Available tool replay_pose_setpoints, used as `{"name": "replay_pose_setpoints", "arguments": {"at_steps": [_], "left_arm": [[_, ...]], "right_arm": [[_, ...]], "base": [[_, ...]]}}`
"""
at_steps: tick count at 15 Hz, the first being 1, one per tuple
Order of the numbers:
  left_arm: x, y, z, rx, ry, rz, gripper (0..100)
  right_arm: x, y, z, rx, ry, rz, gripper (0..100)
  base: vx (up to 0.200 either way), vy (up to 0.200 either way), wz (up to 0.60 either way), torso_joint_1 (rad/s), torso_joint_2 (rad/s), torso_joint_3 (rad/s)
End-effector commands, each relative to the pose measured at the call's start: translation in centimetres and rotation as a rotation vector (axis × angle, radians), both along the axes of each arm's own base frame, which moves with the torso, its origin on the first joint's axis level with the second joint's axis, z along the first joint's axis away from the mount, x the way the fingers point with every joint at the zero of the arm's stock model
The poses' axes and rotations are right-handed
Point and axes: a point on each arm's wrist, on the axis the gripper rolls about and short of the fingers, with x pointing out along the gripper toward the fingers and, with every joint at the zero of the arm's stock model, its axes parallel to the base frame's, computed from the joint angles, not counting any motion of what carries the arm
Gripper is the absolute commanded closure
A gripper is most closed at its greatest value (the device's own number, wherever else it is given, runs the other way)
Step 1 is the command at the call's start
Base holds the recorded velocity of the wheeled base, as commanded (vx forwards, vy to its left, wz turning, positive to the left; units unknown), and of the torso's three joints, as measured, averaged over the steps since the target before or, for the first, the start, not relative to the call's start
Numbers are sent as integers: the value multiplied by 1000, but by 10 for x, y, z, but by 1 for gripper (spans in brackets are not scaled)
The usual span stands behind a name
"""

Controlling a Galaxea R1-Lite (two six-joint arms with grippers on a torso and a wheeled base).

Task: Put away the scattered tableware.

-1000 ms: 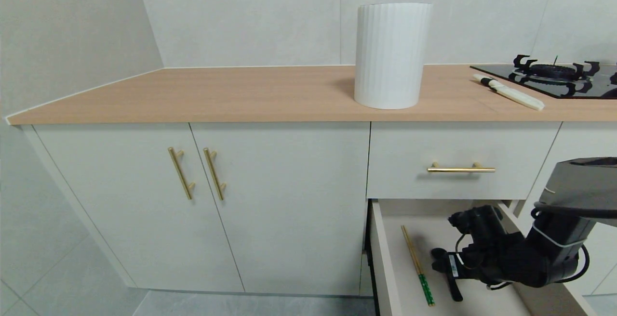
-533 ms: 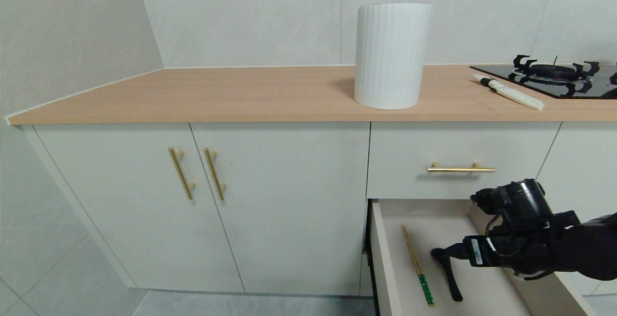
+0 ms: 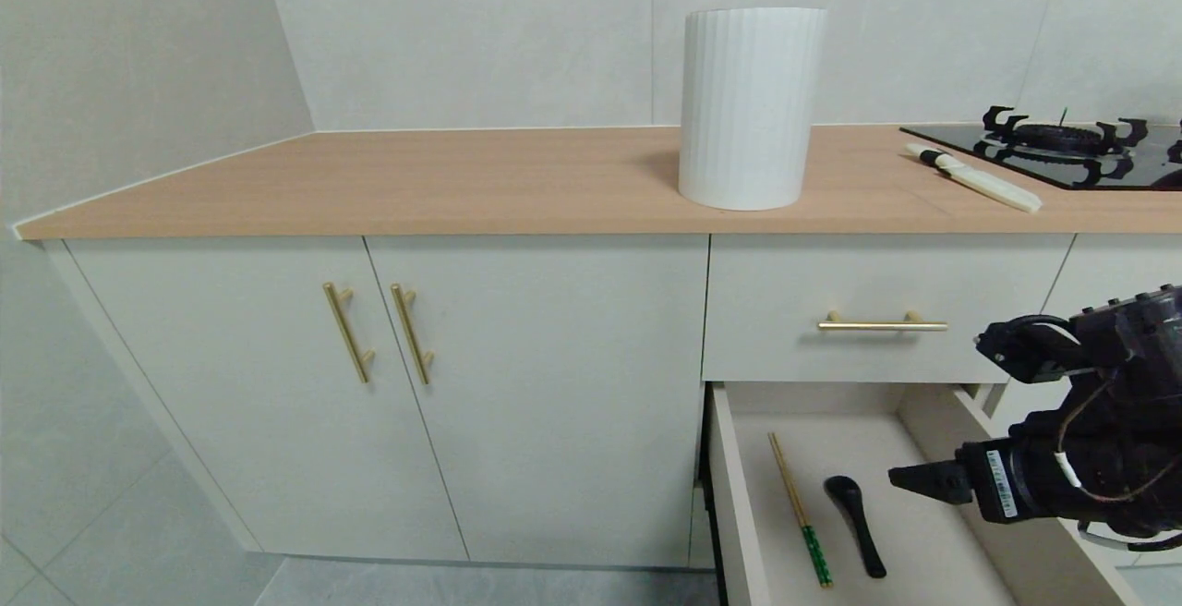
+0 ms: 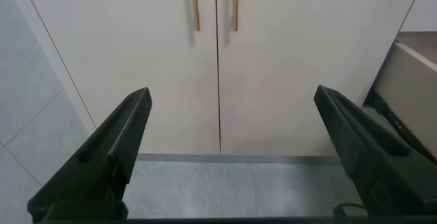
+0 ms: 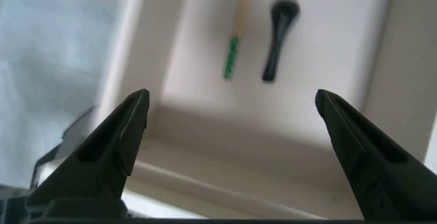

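The countertop (image 3: 462, 181) runs across the scene above the closed cabinet doors (image 3: 388, 384). Below its right part the lower drawer (image 3: 729, 495) is pulled out. On top stands a tall white ribbed canister (image 3: 750, 107), and to the right of it is the stove (image 3: 1062, 149). My right gripper (image 5: 231, 104) is where things have changed. A second ago it was low inside the drawer, right at the black spoon. Half a second ago it had lifted, and the spoon lay on the drawer floor. Now it has drawn back toward the drawer's right side, above the floor, with its jaws spread wide and nothing between them. My left gripper (image 4: 232, 98) hangs low facing the cabinet doors, with its jaws also wide apart and empty. A pale knife (image 3: 979, 179) lies on the countertop, just in front of the stove's edge and well away from the drawer. In the drawer, the chopsticks (image 3: 799, 514) lie lengthwise near the left wall. The black spoon (image 3: 854, 512) rests just beside them on the right, bowl toward the back, and I am no longer touching it. I take that to mean the spoon is put away. The knife looks like the piece left to fetch, and after that the drawer still needs closing.
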Motion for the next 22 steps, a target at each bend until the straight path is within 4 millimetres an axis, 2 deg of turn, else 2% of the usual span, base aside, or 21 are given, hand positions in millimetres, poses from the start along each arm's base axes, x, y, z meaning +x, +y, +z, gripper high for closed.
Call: {"name": "replay_pose_setpoints", "arguments": {"at_steps": [1, 8, 13, 15, 17, 22], "left_arm": [[0, 0, 0, 0, 0, 0, 0], [0, 0, 0, 0, 0, 0, 0], [0, 0, 0, 0, 0, 0, 0], [0, 0, 0, 0, 0, 0, 0], [0, 0, 0, 0, 0, 0, 0], [0, 0, 0, 0, 0, 0, 0]], "right_arm": [[-14, -4, 13, 4, -47, 17, 0], [-24, 0, 12, -25, -15, 77, 0], [-39, 14, -5, -67, 108, 246, 0], [-43, 27, -18, -81, 191, 342, 0], [-45, 31, -29, -104, 243, 371, 0], [-35, 41, -51, -148, 344, 382, 0]], "base": [[-200, 0, 0, 2, -2, 7], [-200, 0, 0, 0, 2, 2], [0, 0, 0, 0, 0, 0], [0, 0, 0, 0, 0, 0], [0, 0, 0, 0, 0, 0], [0, 0, 0, 0, 0, 0]]}}
